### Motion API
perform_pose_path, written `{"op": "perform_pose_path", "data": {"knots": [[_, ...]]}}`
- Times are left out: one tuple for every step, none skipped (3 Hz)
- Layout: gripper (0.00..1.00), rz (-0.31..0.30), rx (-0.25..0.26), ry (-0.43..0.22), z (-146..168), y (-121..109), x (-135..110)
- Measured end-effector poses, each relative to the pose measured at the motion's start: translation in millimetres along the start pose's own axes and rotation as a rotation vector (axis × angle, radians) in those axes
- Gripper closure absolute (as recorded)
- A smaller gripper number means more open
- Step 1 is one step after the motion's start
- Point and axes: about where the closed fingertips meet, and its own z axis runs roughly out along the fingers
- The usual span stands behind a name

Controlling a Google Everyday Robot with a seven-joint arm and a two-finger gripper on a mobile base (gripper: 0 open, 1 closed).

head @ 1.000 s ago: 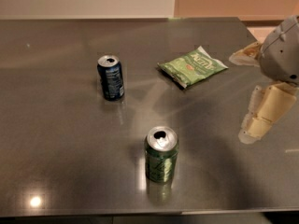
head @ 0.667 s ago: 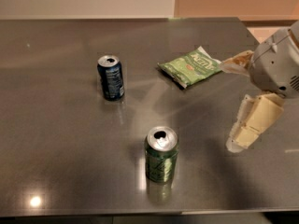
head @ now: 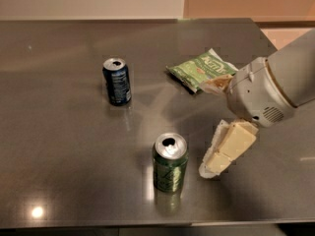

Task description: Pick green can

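The pincer (head: pixel 206 128) is hovering released, cream fingers spread, just right of the silver-topped green can (head: pixel 170 163), which is standing upright on the glossy desk (head: pixel 64 132). Its pale markings are spelling nothing legible.

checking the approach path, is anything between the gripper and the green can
No: the camera view shows only bare table between the green can and the open gripper to its right. The snack bag and blue can sit farther back.

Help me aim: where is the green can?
Camera view: the green can stands near the table's front edge, centre; the gripper hovers just right of it.
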Motion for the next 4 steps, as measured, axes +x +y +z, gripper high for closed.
{"op": "perform_pose_path", "data": {"knots": [[0.0, -0.004, -0.034, -0.043, 27, 16, -13], [0.0, -0.016, -0.078, -0.072, 47, 33, -21], [0.0, -0.033, -0.109, -0.093, 57, 46, -31], [0.18, -0.042, -0.122, -0.103, 60, 53, -37]]}}
